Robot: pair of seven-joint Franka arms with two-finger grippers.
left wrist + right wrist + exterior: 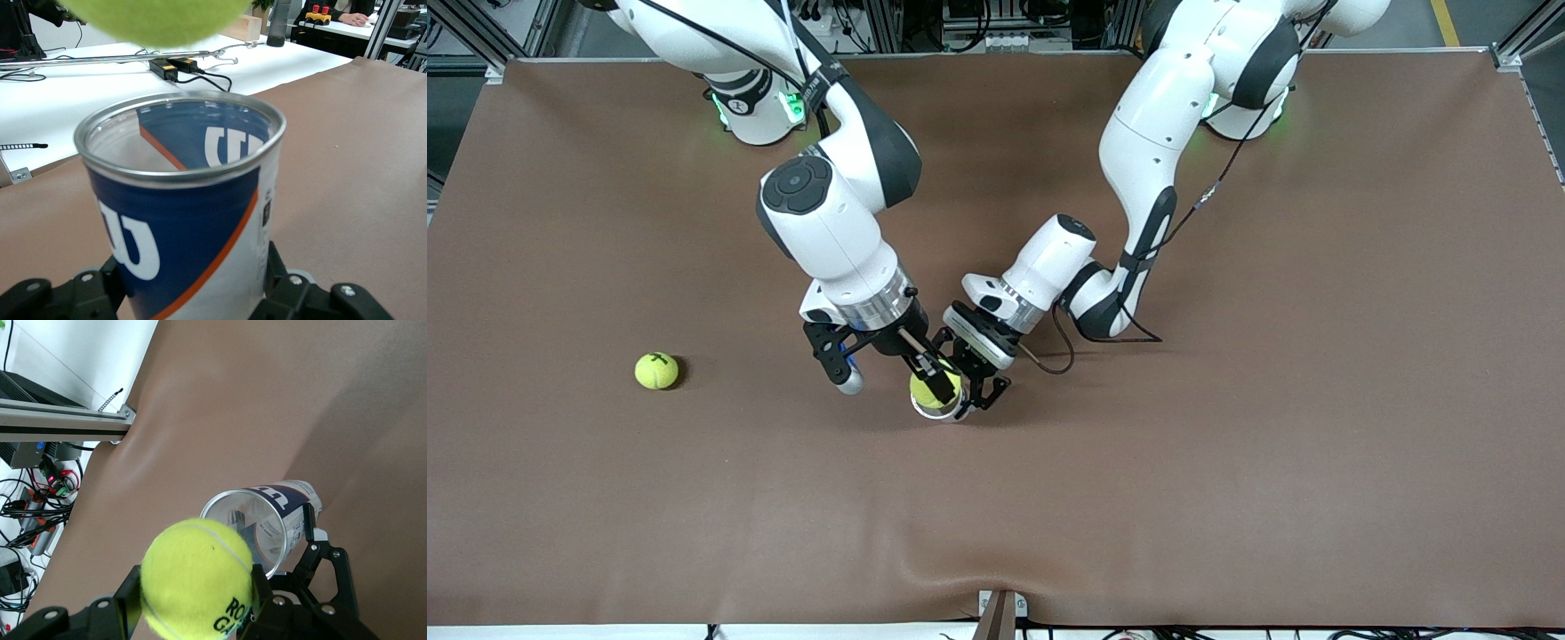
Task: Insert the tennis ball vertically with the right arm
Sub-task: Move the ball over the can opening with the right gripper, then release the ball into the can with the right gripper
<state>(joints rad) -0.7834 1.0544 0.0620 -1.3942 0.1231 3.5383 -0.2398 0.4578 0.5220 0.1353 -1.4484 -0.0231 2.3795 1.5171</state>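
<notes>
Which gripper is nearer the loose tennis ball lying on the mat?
Right. The right gripper, shut on a tennis ball, hangs over the can, toward the loose ball's end. The left gripper grips that can from the side away from it.

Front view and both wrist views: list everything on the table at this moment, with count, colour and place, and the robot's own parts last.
Clear plastic tennis ball can with blue and orange label: one, upright, open-topped, mid-table, gripped by the left hand.
Yellow-green felt tennis ball in the right hand: one, over the can's open mouth, not yet inside.
Second yellow-green tennis ball: one, lying loose on the table toward the right arm's end.
Brown table cover: one, across the whole table.
Right hand: black, two fingers, shut on the ball over the can.
Left hand: black, two fingers, shut on the can's wall.
</notes>
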